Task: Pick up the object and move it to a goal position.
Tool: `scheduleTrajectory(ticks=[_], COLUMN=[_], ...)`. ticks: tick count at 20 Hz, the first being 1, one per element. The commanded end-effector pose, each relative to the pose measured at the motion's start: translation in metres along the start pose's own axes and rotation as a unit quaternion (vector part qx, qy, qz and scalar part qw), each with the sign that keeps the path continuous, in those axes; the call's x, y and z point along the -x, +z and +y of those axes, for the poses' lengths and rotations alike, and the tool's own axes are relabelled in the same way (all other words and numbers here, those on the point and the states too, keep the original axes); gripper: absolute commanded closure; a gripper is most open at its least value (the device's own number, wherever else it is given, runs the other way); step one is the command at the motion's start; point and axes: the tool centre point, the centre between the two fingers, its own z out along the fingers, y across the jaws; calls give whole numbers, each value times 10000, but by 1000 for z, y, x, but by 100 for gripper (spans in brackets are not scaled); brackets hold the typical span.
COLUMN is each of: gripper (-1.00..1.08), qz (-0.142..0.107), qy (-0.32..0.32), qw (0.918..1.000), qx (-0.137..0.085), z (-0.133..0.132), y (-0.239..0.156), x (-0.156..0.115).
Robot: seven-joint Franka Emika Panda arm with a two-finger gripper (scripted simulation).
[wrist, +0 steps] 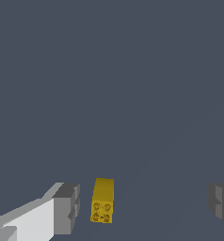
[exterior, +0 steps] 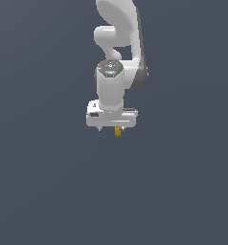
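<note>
- The gripper is seen in the wrist view with its two fingers spread wide apart; nothing is clamped between them.
- One finger, white with a grey pad, is shown at about 9 o'clock of the gap's middle, and only the grey pad of the other finger is visible, at about 3 o'clock, cut by the picture's edge.
- The object, a small yellow-orange block with four round studs on its end face, is found inside the gap, just beside the white finger's pad and well apart from the other pad. A narrow strip of background is seen between block and nearer pad, so no touching is shown.
- In the exterior view the gripper is pointed straight down from the white arm, and the fingers themselves are too small to be told apart there.
- The object is seen in that view as a tiny yellow piece at 6 o'clock of the white hand body, directly under it.
- Whether the block rests on the floor cannot be told.
- A plain dark grey-blue ground is shown all around, without markings.
</note>
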Motion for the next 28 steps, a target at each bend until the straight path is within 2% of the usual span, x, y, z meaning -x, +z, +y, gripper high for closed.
scheduleTrajectory(ticks=[1,8,14,23,28], gripper=[-92,-92,-92,-92,-92], qz=[-10,-34,-47,-54,-53], qy=[49,222,311,327,329], qw=[10000,9997,9995,9994,9994], qx=[-9,-32,-40,-41,-41], z=[-5,-18,-25,-26,-26], y=[13,55,73,80,96], x=[9,44,63,68,69])
